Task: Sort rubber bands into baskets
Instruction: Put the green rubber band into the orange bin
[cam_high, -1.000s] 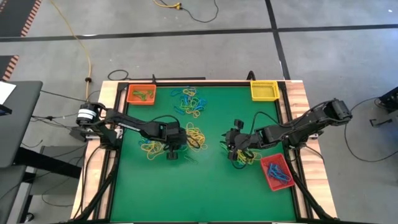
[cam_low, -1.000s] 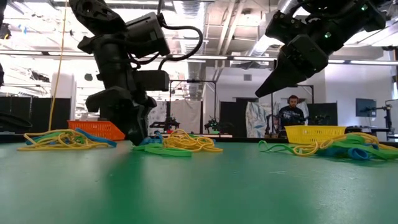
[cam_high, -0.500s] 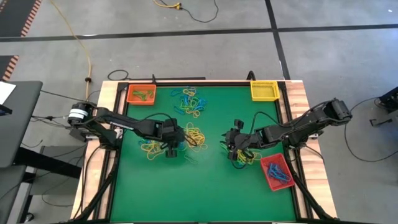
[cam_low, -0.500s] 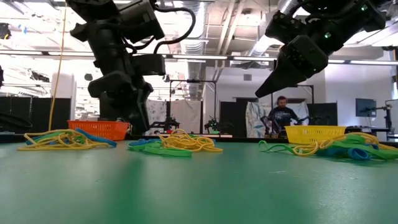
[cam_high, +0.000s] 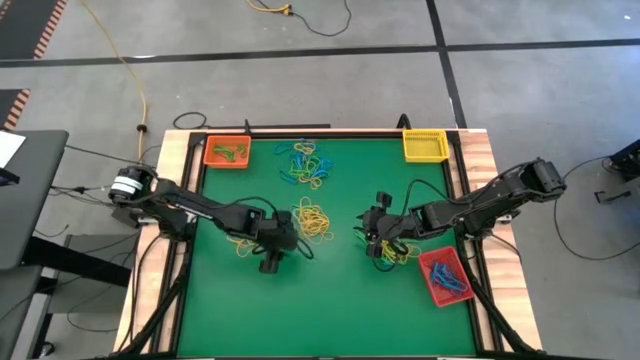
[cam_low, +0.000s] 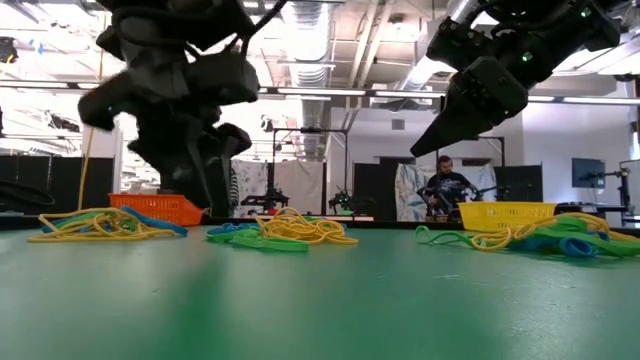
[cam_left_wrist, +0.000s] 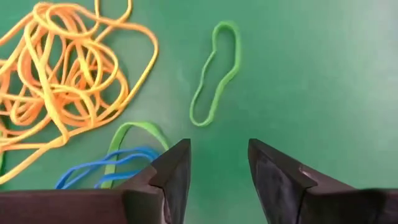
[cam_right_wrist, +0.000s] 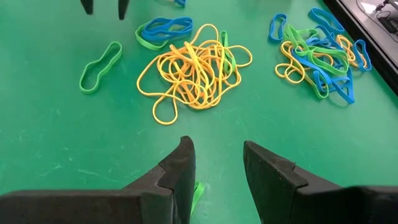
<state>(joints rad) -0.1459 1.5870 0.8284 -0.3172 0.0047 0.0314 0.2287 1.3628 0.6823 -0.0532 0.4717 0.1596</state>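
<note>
The orange rectangular plastic basket (cam_high: 227, 152) is sitting at the green table's (cam_high: 330, 300) far left corner. The left gripper (cam_left_wrist: 217, 171) is hovering with jaws apart and empty, a lone green rubber band (cam_left_wrist: 214, 72) lying just ahead of it beside a tangled yellow pile (cam_high: 315, 220). The right gripper (cam_right_wrist: 214, 163) is hanging parted, apparently empty, near the red basket (cam_high: 444, 277); the yellow basket (cam_high: 424, 146) is resting at the far right corner.

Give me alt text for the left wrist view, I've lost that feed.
The left gripper hangs open and empty over the green table, with a lone green rubber band lying flat just ahead of its fingers. A tangle of yellow bands lies beside it, and a blue band nearer the fingers.
</note>
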